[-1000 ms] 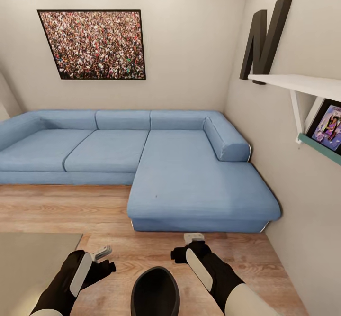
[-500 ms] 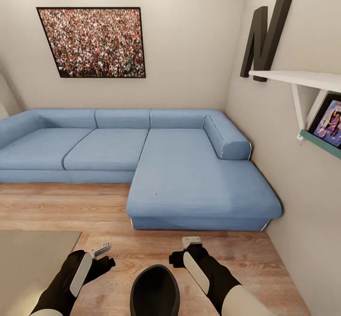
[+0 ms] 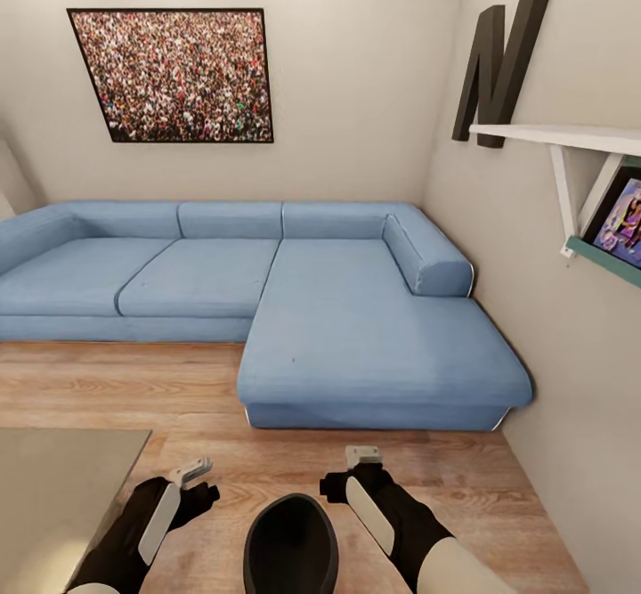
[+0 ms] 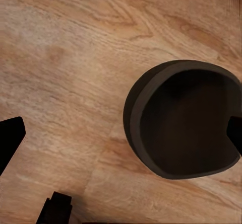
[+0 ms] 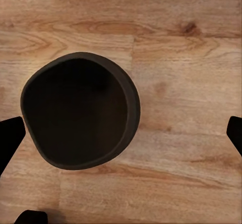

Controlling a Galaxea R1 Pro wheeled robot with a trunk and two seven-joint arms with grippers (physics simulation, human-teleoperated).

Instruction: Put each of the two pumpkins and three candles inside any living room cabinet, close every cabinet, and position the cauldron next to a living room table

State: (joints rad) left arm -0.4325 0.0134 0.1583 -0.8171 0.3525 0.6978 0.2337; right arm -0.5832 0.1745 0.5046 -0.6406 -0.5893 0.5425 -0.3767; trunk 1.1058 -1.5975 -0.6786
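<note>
From the head camera, the left gripper (image 3: 192, 472) and right gripper (image 3: 363, 457) are hovering over the wood-plank floor (image 3: 107, 389), holding nothing — their spread is hard to judge here. The round matte-black cauldron (image 3: 291, 542) is sitting between them at 6 o'clock, the glossy grey table (image 3: 53, 487) at 8 o'clock, the blue corner sofa (image 3: 356, 327) ahead.

In the left wrist view, the fingertips are standing wide apart; the cauldron (image 4: 184, 118) is showing an empty mouth.

In the right wrist view, the tips are spread wide — the cauldron (image 5: 80, 110) is resting on planks, untouched.

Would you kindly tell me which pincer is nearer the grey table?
The left pincer: the table lies just beside it, whereas the right pincer is beyond the cauldron.
</note>
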